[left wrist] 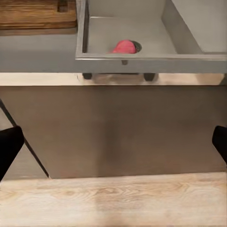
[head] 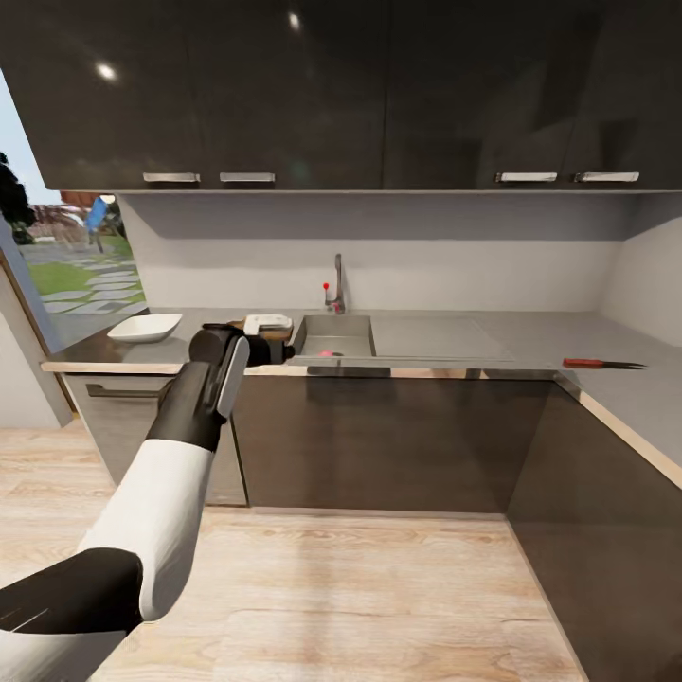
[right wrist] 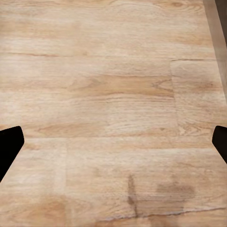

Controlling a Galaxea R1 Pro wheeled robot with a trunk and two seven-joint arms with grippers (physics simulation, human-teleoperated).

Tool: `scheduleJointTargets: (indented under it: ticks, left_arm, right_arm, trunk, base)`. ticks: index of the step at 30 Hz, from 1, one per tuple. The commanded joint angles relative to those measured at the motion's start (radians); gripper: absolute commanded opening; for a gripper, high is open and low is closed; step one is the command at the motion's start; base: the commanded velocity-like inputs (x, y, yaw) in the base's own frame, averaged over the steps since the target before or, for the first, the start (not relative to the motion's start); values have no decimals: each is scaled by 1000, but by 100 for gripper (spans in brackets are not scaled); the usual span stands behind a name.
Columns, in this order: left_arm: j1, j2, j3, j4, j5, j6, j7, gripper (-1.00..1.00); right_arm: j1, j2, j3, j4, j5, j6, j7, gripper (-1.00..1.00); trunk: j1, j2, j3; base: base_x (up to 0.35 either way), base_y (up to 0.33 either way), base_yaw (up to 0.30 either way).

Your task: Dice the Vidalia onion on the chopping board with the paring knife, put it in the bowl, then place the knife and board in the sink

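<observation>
Lying pinkish-red and round, Vidalia onion (left wrist: 124,47) in sink (left wrist: 189,56).

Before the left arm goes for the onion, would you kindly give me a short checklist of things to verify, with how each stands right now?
1. Vidalia onion is in the sink, near the front wall: ok.
2. Left hand is open, fingertips wide apart with nothing between them: ok.
3. Left hand is over the basin: not ok; the left wrist view shows it short of the countertop edge, facing the cabinet front.
4. Chopping board lies on the counter beside the sink, ready: ok.
5. Paring knife is located: ok, on the counter at the far right.
6. Bowl is on the counter and empty: ok.
</observation>
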State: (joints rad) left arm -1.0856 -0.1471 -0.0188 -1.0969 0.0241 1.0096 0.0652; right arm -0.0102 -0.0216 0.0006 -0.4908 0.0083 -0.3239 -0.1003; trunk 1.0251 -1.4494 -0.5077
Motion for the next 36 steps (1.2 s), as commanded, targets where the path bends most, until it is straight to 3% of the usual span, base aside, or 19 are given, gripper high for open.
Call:
scheduleJointTargets:
  ticks: [1,7,9,11,16,22,36]
  left_arm:
    - [-5,1,-1,12,4,5,6,100]
    - [-11,7,-5,33,3,6,3,100]
    - [-12,9,-22,17,2,6,3,100]
    - [-13,12,-62,-9,2,7,2,100]
    - [-13,13,-79,-75,3,8,2,100]
    - [-13,11,-95,-112,3,11,1,100]
    - [-13,9,-104,-65,4,9,1,100]
  right_arm:
    - [-1,0,0,1,1,-3,-2,100]
    - [-1,1,1,1,1,-3,-2,100]
    - [-1,1,1,1,1,-3,-2,100]
    - [-1,2,1,2,0,-3,-3,100]
    - [-1,2,1,2,0,-3,-3,100]
    - [-1,2,1,4,-1,-3,-3,100]
    - [-1,2,1,3,-1,-3,-4,100]
  trunk:
    - [0,-1,-1]
    - [0,-1,-1]
    - [0,-1,-1]
    - [0,-1,-1]
    - [0,-1,-1]
    - [0,-1,-1]
    - [0,-1,-1]
  base:
    - [0,0,0]
    - [0,0,0]
    - [0,0,0]
    - [0,0,0]
    - [32,0,0]
    - [249,0,0]
    - [322,0,0]
